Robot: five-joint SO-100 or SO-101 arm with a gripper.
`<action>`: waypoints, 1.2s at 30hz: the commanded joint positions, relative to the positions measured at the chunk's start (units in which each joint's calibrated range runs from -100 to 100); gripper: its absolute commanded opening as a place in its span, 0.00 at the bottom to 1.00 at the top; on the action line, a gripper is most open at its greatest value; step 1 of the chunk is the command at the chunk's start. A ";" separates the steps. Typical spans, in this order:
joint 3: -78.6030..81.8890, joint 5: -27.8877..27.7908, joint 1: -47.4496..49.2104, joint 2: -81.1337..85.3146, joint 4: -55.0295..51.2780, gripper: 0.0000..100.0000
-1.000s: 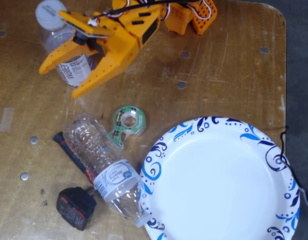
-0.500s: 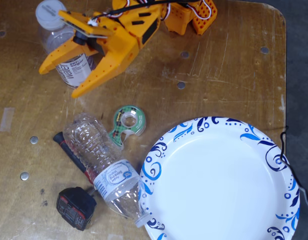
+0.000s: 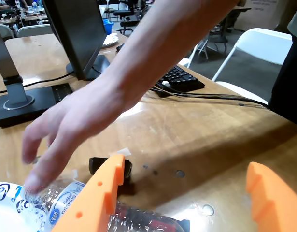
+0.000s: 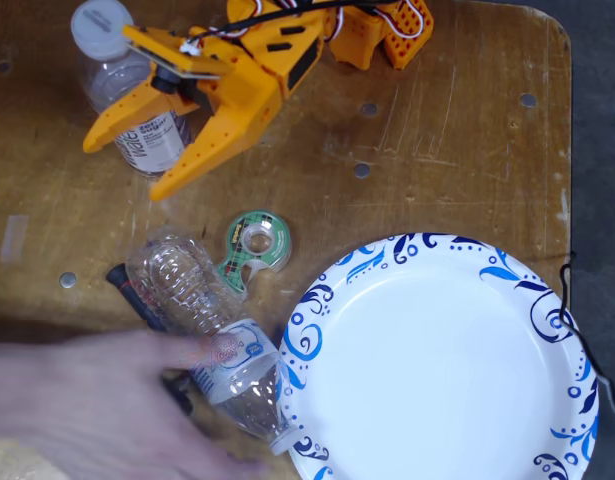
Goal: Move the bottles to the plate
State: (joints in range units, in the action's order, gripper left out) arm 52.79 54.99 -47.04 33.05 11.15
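Note:
In the fixed view, one clear bottle with a white cap and purple-white label stands at the top left. My orange gripper is open, and the bottle's label shows between its fingers; contact cannot be told. A second bottle with a blue-white label lies on its side, its neck against the rim of the plate. A person's blurred hand touches this bottle. In the wrist view, the lying bottle shows behind my left finger, with the plate's rim and the hand to the left of that finger.
A green tape dispenser lies between the two bottles. A black-red tool lies under the lying bottle. A small black object sits beyond my fingers. The table's right edge is close to the plate. A monitor stand and keyboard are behind.
A person's hand has come in from the lower left onto the lying bottle, covering the black-red device. My gripper has shifted slightly, still open.

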 commanded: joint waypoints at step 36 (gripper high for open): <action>0.19 0.20 3.32 1.35 0.86 0.27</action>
State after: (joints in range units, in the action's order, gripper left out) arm 52.88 55.04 -43.76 33.05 11.15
